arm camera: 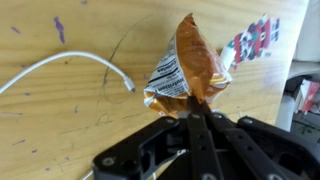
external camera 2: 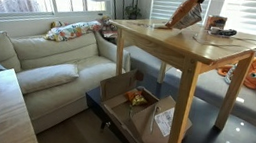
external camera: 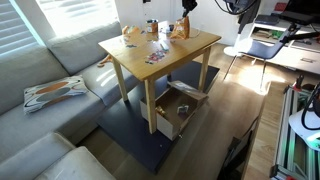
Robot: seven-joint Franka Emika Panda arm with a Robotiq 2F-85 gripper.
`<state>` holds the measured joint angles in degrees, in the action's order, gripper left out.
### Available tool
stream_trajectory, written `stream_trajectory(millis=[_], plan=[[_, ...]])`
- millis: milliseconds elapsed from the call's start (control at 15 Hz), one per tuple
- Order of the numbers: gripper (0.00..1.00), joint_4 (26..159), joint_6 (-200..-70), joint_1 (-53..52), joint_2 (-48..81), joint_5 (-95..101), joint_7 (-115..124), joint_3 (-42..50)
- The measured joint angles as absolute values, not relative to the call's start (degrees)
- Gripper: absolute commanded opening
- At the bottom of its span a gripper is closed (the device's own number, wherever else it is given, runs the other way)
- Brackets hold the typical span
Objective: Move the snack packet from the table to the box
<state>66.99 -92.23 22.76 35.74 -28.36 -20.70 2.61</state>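
The orange snack packet (arm camera: 186, 68) hangs crumpled from my gripper (arm camera: 196, 112), whose fingers are shut on its lower edge in the wrist view. In both exterior views the packet (external camera: 180, 30) (external camera 2: 185, 14) is held just above the far part of the light-wood table (external camera: 190, 52) (external camera 2: 196, 53), with my gripper (external camera: 187, 8) above it. The cardboard box (external camera: 175, 112) (external camera 2: 147, 113) stands open on the floor under the table, with some items inside.
On the table lie a white cable (arm camera: 70, 65), colourful papers (arm camera: 255, 40) (external camera: 155, 55), another orange-brown item (external camera: 131, 35) and a dark object (external camera 2: 220, 32). A grey sofa (external camera: 50, 70) flanks the table. A white desk (external camera: 290, 50) stands behind.
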Motion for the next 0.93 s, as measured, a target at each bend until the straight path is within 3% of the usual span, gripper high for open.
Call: stream_trajectory(millis=[333, 933], plan=[[0.0, 74.02, -76.78, 22.88, 26.01, -26.5, -25.3, 2.67], [0.0, 91.76, -75.76, 22.18, 14.86, -28.7, -26.53, 4.19]])
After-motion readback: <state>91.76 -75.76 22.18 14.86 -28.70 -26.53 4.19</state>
